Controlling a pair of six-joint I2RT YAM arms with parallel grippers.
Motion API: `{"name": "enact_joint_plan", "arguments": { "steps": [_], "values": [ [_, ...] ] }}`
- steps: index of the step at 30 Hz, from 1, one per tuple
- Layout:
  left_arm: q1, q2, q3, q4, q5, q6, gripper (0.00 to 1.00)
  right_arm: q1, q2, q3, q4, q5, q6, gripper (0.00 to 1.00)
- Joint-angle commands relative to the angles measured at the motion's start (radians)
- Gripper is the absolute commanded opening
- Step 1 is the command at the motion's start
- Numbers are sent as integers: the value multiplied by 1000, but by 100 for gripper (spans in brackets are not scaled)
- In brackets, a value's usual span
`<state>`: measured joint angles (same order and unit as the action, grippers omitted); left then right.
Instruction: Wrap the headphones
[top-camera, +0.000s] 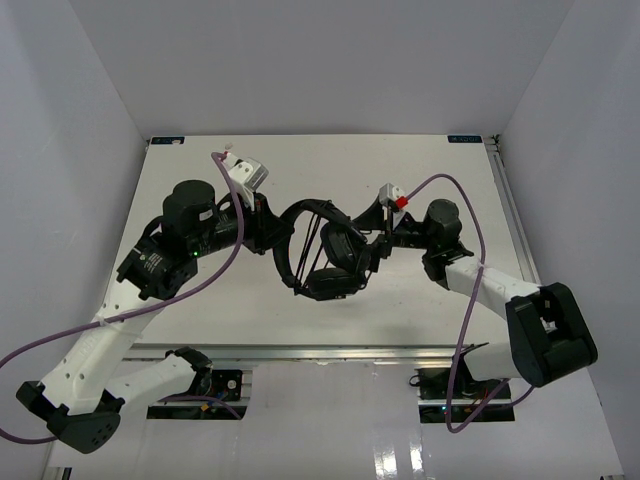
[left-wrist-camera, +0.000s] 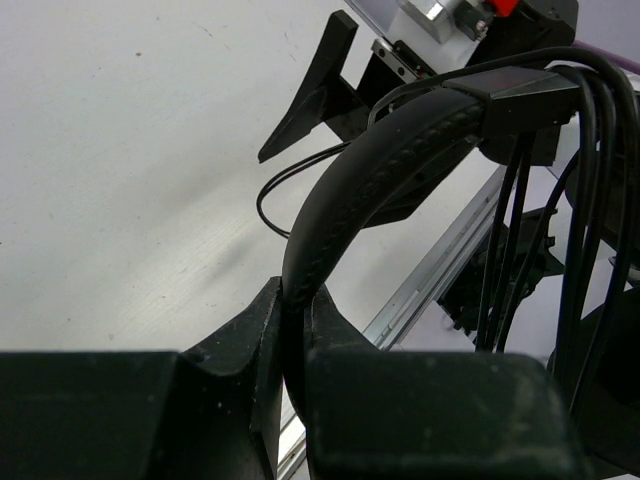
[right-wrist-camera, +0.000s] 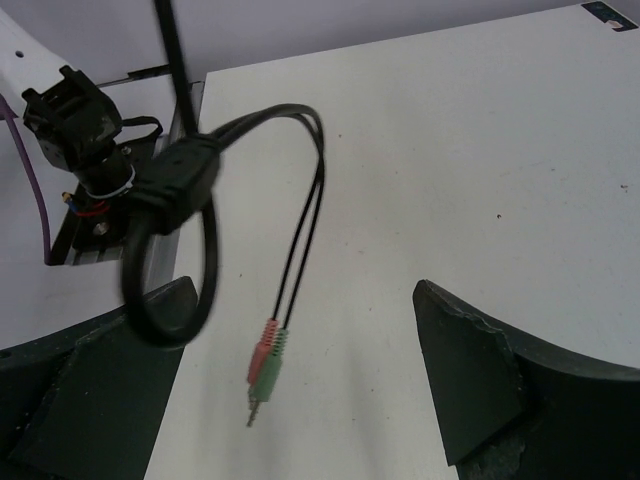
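Note:
The black headphones (top-camera: 325, 262) hang above the middle of the white table between my two grippers. My left gripper (top-camera: 272, 236) is shut on the padded headband (left-wrist-camera: 372, 165), which rises from between its fingertips (left-wrist-camera: 262, 320). Several strands of thin black cable (left-wrist-camera: 590, 210) run across the headset on the right of the left wrist view. My right gripper (top-camera: 378, 232) is open just right of the earcups. Its fingers (right-wrist-camera: 470, 370) stand wide apart and grip nothing. The cable's pink and green plugs (right-wrist-camera: 266, 362) dangle in the gap below a small inline box (right-wrist-camera: 180, 180).
Purple robot cables (top-camera: 470, 250) arc over both arms. An aluminium rail (top-camera: 330, 352) runs along the table's near edge and another (top-camera: 510, 210) along its right side. White walls close in the back and sides.

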<state>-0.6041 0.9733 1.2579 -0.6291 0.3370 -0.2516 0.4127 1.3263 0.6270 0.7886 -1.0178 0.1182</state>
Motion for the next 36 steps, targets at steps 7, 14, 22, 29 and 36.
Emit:
{"name": "enact_joint_plan", "arguments": {
  "steps": [7,14,22,29,36],
  "values": [
    [-3,-14,69,37,27,-47,0,74,172,103,294,-19,271,92],
    [-3,-16,66,40,22,-49,0,139,190,105,401,-10,409,91],
    [-3,-12,67,62,34,-72,0,144,216,106,464,38,453,86],
    [-3,-20,78,70,23,-90,0,135,194,66,467,9,337,86],
    [-3,-36,84,85,-30,-137,0,130,122,-15,491,-58,138,92]
  ]
}}
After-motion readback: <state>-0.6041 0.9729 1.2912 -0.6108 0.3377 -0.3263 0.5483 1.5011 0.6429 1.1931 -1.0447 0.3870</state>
